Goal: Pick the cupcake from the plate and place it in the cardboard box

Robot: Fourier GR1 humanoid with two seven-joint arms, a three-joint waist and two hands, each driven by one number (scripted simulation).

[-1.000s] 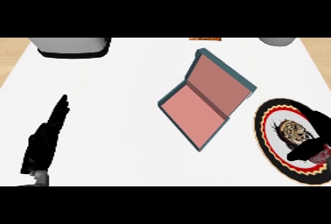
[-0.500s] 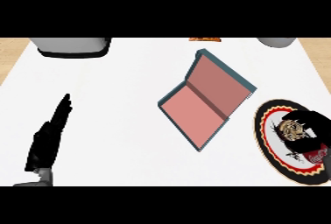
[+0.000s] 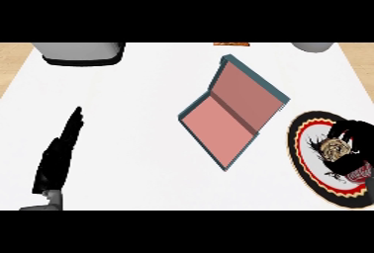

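A cupcake [image 3: 335,148] with tan frosting and a red-striped wrapper sits on a black-rimmed plate [image 3: 301,134] at the counter's right edge. My right hand [image 3: 358,132] comes in from the right edge, its dark fingers curled round the cupcake and hiding part of it. The cardboard box [image 3: 232,111] lies open and flat-looking in the middle, pink inside with teal walls, just left of the plate. My left hand [image 3: 58,154] rests open at the lower left, fingers straight and pointing up the counter, far from the box.
A grey appliance [image 3: 80,52] stands at the back left. A grey rounded object [image 3: 312,47] shows at the back right, and a small brown item [image 3: 232,44] at the back centre. White countertop [image 3: 139,108] lies between the left hand and the box.
My right hand's fingers have closed in round the cupcake on the plate. The cupcake has shifted slightly. The left hand has drifted slightly right and the box has stayed put.
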